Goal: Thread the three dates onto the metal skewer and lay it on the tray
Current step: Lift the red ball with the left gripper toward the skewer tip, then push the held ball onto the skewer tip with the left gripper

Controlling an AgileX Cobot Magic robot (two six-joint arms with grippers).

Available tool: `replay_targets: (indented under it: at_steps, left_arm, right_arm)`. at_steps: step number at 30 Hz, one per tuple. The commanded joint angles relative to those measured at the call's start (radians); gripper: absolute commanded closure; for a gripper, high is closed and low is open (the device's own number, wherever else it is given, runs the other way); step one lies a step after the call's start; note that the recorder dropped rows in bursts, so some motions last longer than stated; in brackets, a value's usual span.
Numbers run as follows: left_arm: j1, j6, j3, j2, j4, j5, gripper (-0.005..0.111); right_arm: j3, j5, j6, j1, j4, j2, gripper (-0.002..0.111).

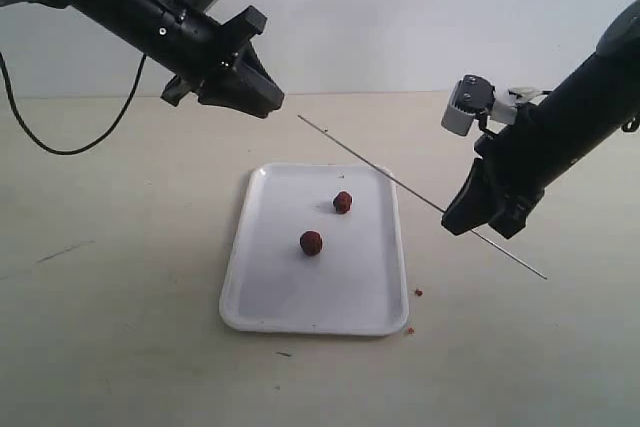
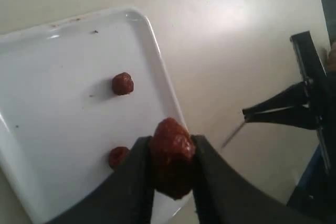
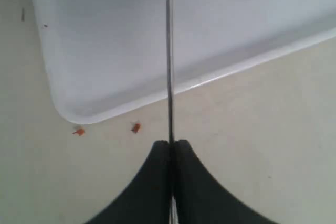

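the left gripper (image 1: 266, 101) hangs in the air with its fingers pinched tight on the held date (image 2: 171, 158). the wrinkled red-brown fruit fills the gap between the two dark fingers (image 2: 137, 167), and its top stands proud of the fingertips.

the right gripper (image 1: 456, 221) is clenched on the metal skewer (image 1: 398, 184), pads pressed together with the thin rod running straight out between them (the right wrist view shows this plainly (image 3: 169, 66)). the longer part of the rod reaches from this gripper up toward the left gripper, and a shorter part sticks out behind the right gripper. the skewer's free tip sits close to the left gripper but apart from the held date.

below and between the two grippers lies the tray (image 1: 330, 292), flat on the table (image 1: 120, 337). two dates rest on it, apart from each other: the near date (image 1: 342, 202) lies closer to the right gripper, under the skewer's line, and the far date (image 1: 311, 242) lies beyond it. small reddish crumbs (image 1: 418, 292) lie on the table just off the tray's edge on the right gripper's side.
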Motion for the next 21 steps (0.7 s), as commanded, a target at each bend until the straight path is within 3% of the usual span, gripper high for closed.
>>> replay_targets:
  at_steps: [1, 9, 12, 21]
  left_arm:
    - [-0.006, -0.007, 0.045, -0.041, -0.014, 0.004, 0.081]
    - [-0.011, -0.005, 0.129, -0.120, -0.014, 0.004, 0.081]
    - [-0.025, 0.027, 0.182, -0.120, -0.016, 0.004, 0.081]
    - [-0.025, 0.061, 0.192, -0.120, -0.102, 0.004, 0.081]
  right_arm:
    - [0.001, -0.058, -0.010, -0.002, 0.004, 0.008, 0.108]
    - [0.001, -0.004, -0.021, -0.002, 0.010, 0.043, 0.108]
    - [0.001, 0.043, -0.117, -0.002, 0.085, 0.043, 0.108]
    - [0.001, 0.077, -0.115, -0.002, 0.063, 0.043, 0.108]
